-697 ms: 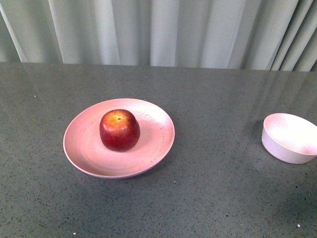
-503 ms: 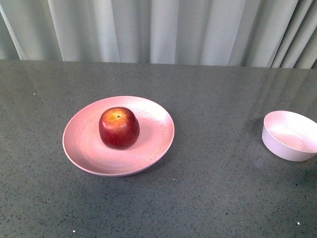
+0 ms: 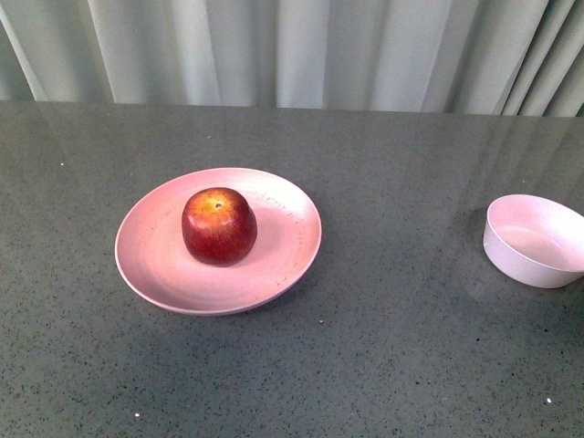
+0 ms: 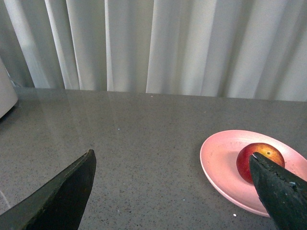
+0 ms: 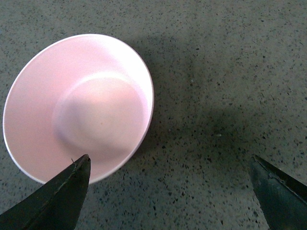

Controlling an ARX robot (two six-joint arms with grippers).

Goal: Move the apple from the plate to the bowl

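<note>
The apple [image 3: 219, 225] sits on the plate [image 3: 155, 265], the bowl [image 3: 522, 260] well to the plate's right; the left gripper [image 4: 172, 191] and right gripper [image 5: 170, 191] have their fingers apart.

glossy apple [image 3: 219, 226]; matt plain plate [image 3: 155, 265]; smooth bowl [image 3: 529, 255], perhaps plastic; polished speckled stone-like table [image 3: 383, 347].

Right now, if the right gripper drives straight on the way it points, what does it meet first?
Most likely the bare table just beside the bowl; the open right gripper centres off the bowl. One finger overlaps the bowl's rim in its wrist view and might clip it; depth is unclear.
</note>
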